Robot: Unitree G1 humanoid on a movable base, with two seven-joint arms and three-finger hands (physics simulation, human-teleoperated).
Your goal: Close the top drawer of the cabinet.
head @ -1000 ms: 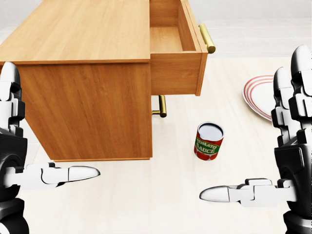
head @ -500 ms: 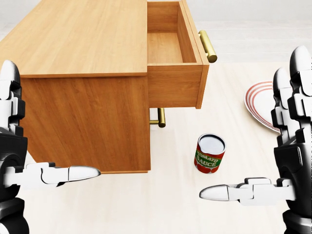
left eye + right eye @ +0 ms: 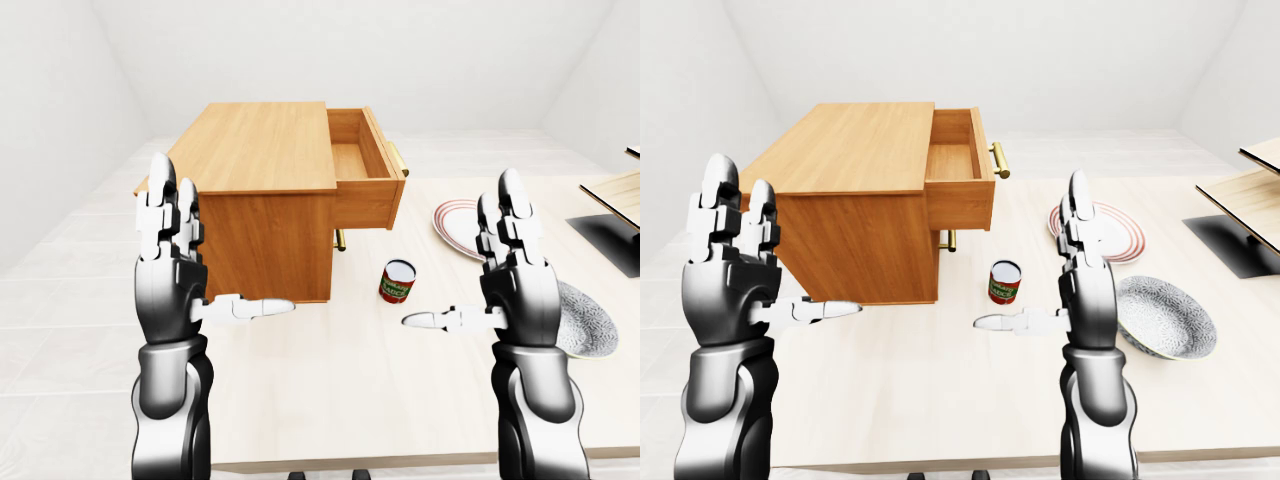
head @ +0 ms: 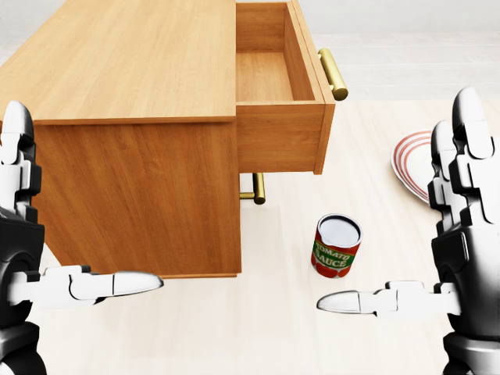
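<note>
The top drawer (image 4: 277,94) stands pulled out of the cabinet (image 4: 133,117), at the head view's upper middle, its brass handle (image 4: 332,73) on the right end. Both hands are raised with fingers spread wide, holding nothing: the left hand (image 3: 170,265) beside the cabinet's near side, the right hand (image 3: 515,275) well apart from the drawer. Between them a tomato sauce can (image 4: 337,246) stands upright on the table (image 4: 258,328), a striped plate (image 4: 414,164) near it.
</note>
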